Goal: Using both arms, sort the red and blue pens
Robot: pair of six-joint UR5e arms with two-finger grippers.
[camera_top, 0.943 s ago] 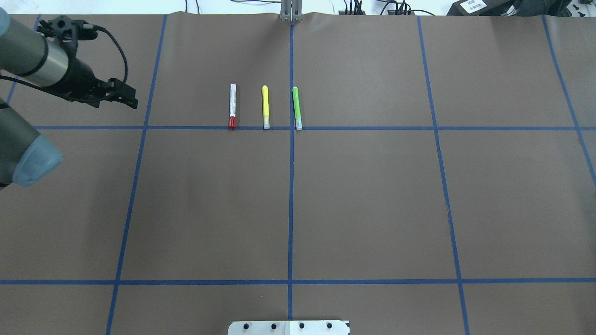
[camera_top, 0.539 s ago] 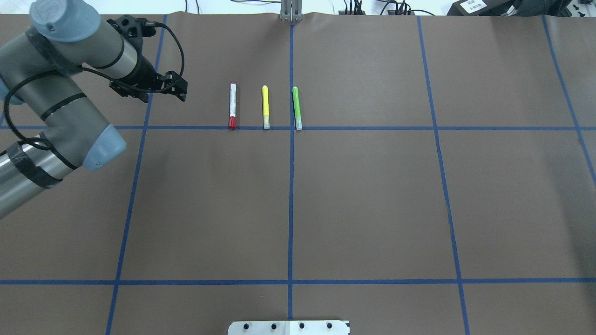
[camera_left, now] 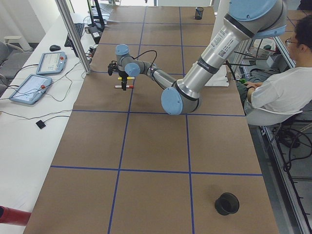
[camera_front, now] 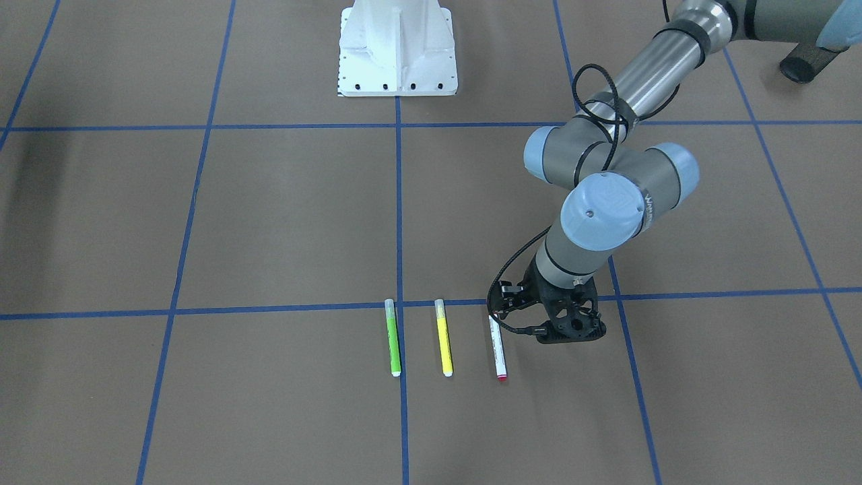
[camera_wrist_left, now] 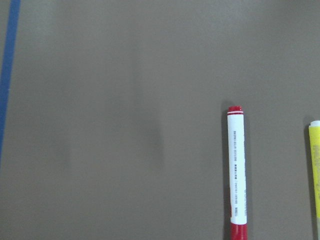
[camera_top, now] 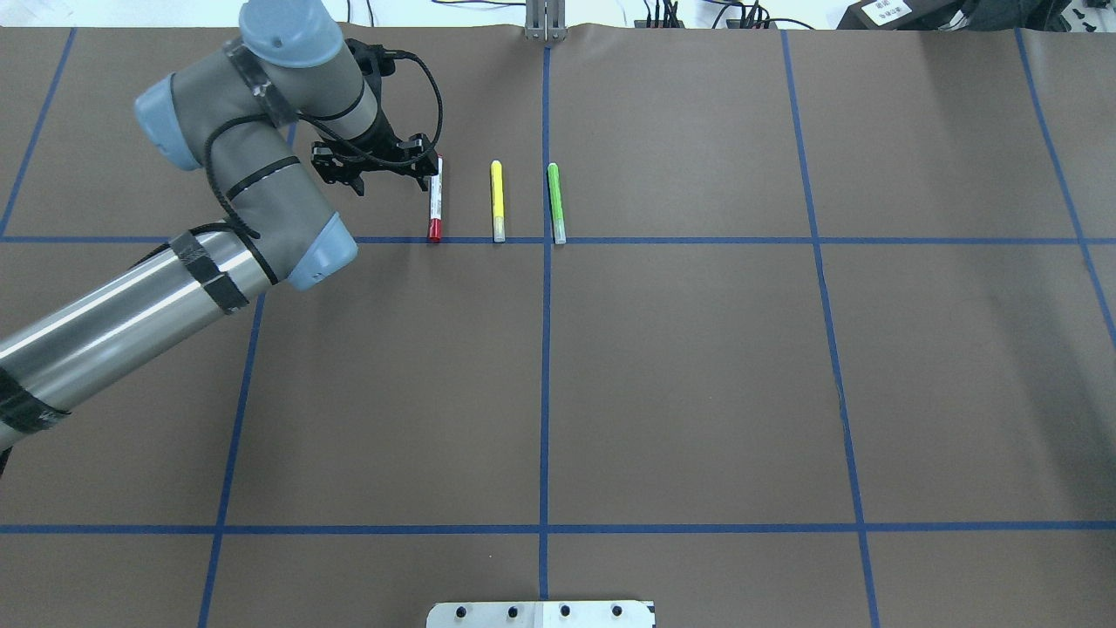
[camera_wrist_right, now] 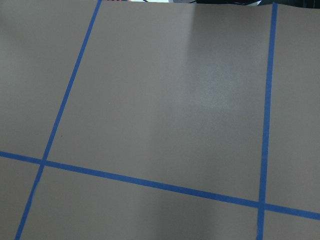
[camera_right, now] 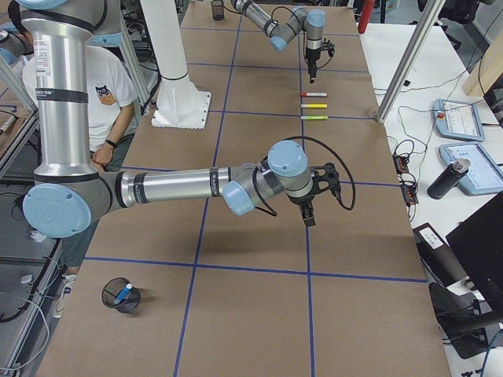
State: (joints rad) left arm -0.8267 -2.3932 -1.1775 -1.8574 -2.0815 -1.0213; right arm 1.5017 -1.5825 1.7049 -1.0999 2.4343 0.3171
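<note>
One white-barrelled, red-capped pen (camera_top: pixel 435 199) lies just beside my left gripper (camera_top: pixel 384 174), with one yellow marker (camera_top: pixel 497 201) and one green marker (camera_top: pixel 554 202) beyond it. One blue pen (camera_right: pixel 119 297) sits in a black mesh cup (camera_right: pixel 130 305), well apart from my right gripper (camera_right: pixel 309 218). The left gripper is open; I cannot tell whether the right one is.

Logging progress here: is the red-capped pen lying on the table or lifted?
Lying: the red-capped pen rests flat on the table; the left gripper hangs beside it, not around it.

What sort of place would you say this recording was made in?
Most likely a robotics lab workcell: a brown table taped into a blue grid, a jointed left arm reaching over it, and teach pendants with cables on the side bench beside an aluminium frame post.
</note>
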